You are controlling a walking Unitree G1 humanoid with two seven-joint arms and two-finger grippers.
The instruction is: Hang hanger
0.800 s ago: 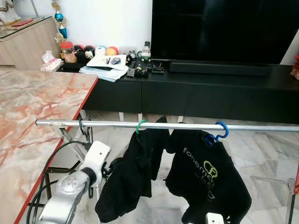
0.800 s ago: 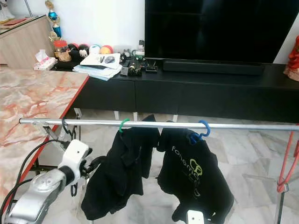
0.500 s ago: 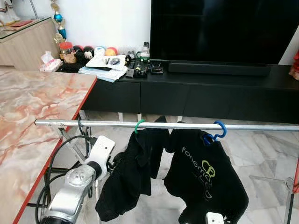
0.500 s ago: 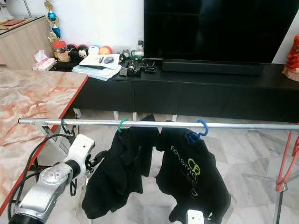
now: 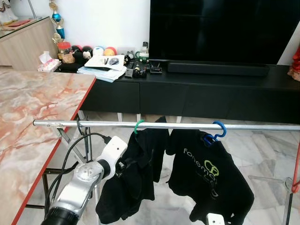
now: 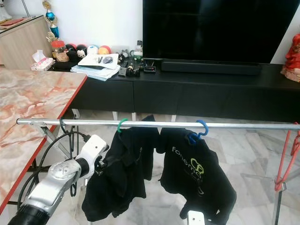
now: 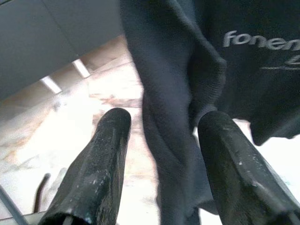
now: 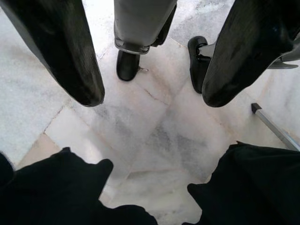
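The left arm [image 5: 79, 187] rises from the lower left edge of the head views and angles up and to the right, its white wrist housing level with the left garment. The left gripper [image 7: 161, 136] is spread wide; in the left wrist view a hanging fold of the dark shirt [image 5: 133, 176] lies in the gap between the two black fingers [image 7: 101, 164], and neither pad is pressed onto the cloth. A black cable [image 5: 70, 154] loops from the arm up toward the rail.

The right gripper [image 8: 150, 89] hangs low and points at the marble floor [image 8: 140, 131]; its fingers are set well apart and hold nothing. Below it show the hems of the black garments and the robot's dark feet [image 8: 127, 65].

The metal rail [image 5: 187, 126] runs horizontally across the scene. The green hanger [image 5: 139, 125] hooks over the rail and carries the dark shirt. To its right, the blue hanger [image 5: 217, 132] hooks over the same rail and carries a black T-shirt [image 5: 208, 180] with a printed logo. The two garments hang just beside each other.

A marble-topped table with a red edge [image 5: 42, 105] stands at the left. A red frame [image 6: 287, 159] stands at the right end of the rail. Beyond, a low black cabinet [image 5: 197, 93] carries papers, small items and a large dark screen [image 5: 220, 30].
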